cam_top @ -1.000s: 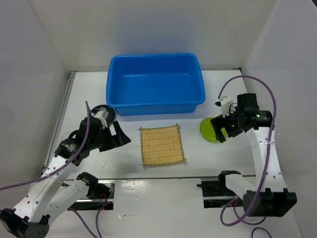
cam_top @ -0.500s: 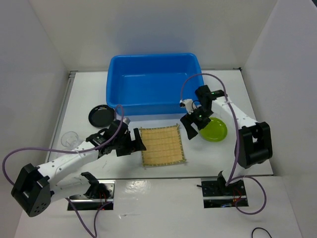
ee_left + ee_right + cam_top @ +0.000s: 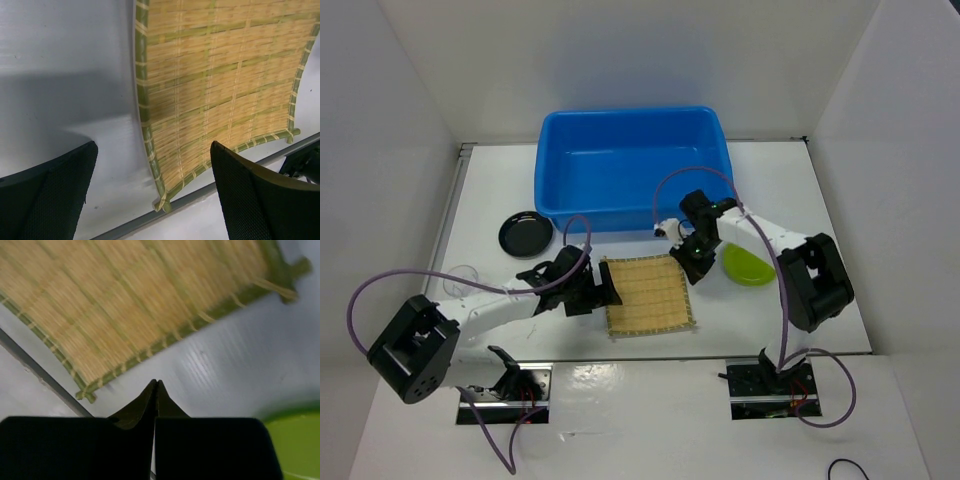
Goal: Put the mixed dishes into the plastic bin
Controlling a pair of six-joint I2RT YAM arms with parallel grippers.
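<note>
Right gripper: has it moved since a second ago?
Yes. Against the blue plastic bin, the right gripper swung left, from the lime-green round plate to the tan bamboo mat.

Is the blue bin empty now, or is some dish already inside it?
Empty. The blue bin shows only bare floor; bamboo mat, green plate and black plate lie outside it.

The top camera looks down from above and behind onto the whole worktop. Both wrist cameras hang close over it, facing down. The left one shows the near left corner of the bamboo mat, the right one its right edge.
</note>
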